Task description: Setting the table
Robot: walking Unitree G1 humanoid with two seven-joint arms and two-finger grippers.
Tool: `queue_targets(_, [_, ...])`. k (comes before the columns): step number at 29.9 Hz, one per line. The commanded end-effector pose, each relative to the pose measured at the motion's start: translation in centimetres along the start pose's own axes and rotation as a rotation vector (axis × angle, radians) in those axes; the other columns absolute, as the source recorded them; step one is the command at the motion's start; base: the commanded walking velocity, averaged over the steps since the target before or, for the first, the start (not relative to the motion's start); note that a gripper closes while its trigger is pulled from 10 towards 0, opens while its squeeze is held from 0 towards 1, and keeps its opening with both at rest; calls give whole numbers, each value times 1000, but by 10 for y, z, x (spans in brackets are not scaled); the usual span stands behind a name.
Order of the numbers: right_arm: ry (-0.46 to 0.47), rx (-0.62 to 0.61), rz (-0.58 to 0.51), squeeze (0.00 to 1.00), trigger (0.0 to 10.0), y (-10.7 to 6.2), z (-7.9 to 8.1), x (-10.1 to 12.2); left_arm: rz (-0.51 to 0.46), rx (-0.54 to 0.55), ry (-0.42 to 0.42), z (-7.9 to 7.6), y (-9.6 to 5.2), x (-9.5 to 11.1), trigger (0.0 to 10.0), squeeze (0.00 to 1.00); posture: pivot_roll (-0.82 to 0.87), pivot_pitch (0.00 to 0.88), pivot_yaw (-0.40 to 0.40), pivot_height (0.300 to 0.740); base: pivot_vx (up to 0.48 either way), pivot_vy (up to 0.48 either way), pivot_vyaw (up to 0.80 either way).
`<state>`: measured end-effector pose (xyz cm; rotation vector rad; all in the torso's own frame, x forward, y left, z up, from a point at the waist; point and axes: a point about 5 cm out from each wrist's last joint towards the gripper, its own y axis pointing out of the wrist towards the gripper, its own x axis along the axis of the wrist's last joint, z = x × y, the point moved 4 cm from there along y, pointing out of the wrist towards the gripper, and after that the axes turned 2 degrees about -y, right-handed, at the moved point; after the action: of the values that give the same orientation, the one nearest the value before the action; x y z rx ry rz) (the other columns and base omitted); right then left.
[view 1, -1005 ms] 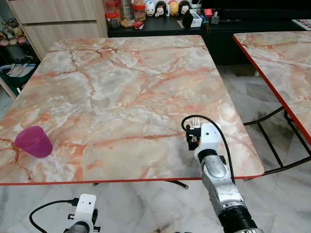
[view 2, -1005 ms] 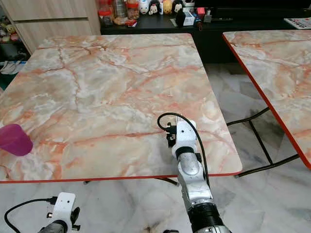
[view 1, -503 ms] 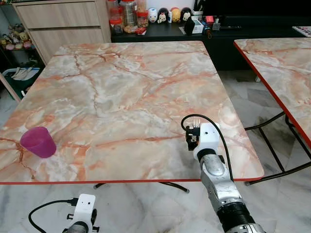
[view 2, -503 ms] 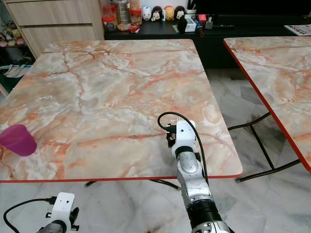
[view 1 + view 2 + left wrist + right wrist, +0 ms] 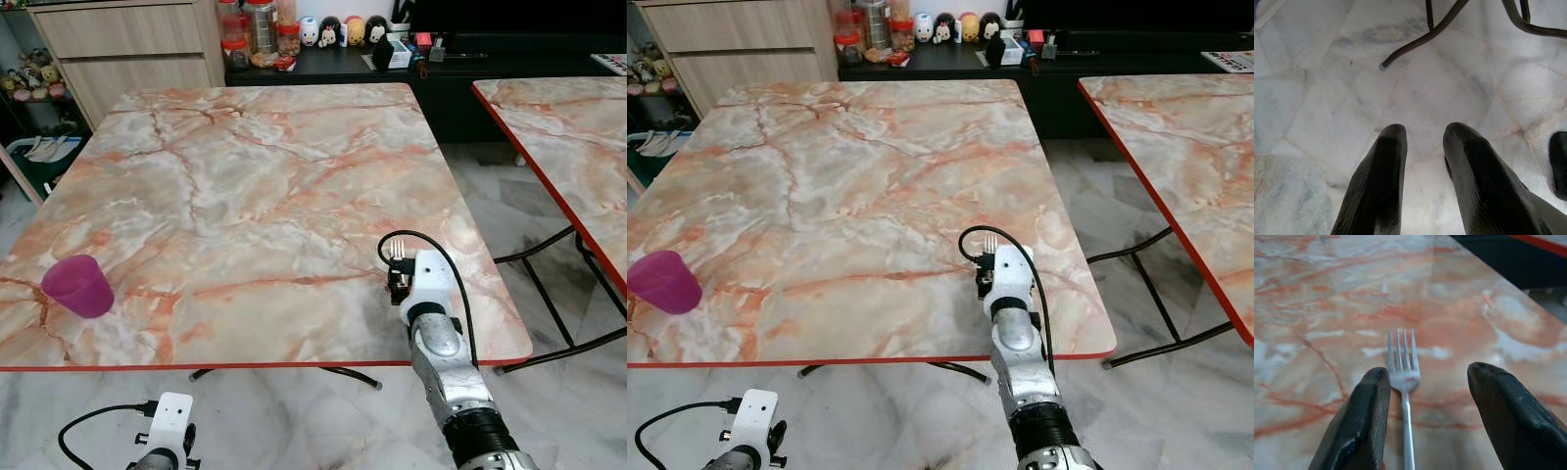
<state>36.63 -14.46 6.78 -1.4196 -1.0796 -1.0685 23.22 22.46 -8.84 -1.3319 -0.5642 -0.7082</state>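
A square tabletop point(image 5: 245, 186) with a glossy pink-and-orange marble pattern and a thin red edge stands on pale marble floor tiles point(image 5: 294, 421). A second tabletop point(image 5: 568, 137) of the same finish stands to the right, on dark bent metal legs. Behind them run a light wood cabinet point(image 5: 127, 44) and a low black sideboard point(image 5: 470, 59) carrying jars and small figurines point(image 5: 338, 31), too small to tell apart.

The right pincer point(image 5: 1425, 382) is out over the near right corner of the tabletop, fingers spread, with a fork point(image 5: 1403, 377) lying flat between them. The fork is slim, shiny metal with four tines pointing away from the robot; it touches neither black finger as far as the wrist view lets one judge. Its handle runs out of that picture toward the wrist, so its end is cut off. In the head views, only the tines point(image 5: 397, 252) peek out past the white wrist housing and its looping black cable.

A translucent magenta plastic cup point(image 5: 76, 286) stands upright near the near left edge, well apart from the fork.

The left pincer point(image 5: 1422, 142) hangs below the tabletop's edge over the floor, its two tapered matte black fingers slightly apart and holding nothing; a table leg's foot point(image 5: 1382, 66) shows beyond.
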Motion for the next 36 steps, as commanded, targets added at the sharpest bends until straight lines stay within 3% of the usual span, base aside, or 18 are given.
queue_targets(1, [10, 7, 24, 0, 10000, 0, 2, -4, 31, -5, 15, 1, -2, -8, 10000, 0, 25, 107, 21, 740, 0, 0, 0])
queue_targets(13, [15, 51, 44, 0, 10000, 0, 16, -9, 33, 1, 9, 2, -3, -10, 10000, 0, 36, 129, 24, 740, 0, 0, 0])
queue_targets(36, [-30, 48, 108, 0, 10000, 2, 15, -21, 60, -27, -5, -5, -4, -16, 10000, 0, 37, 144, 19, 740, 0, 0, 0])
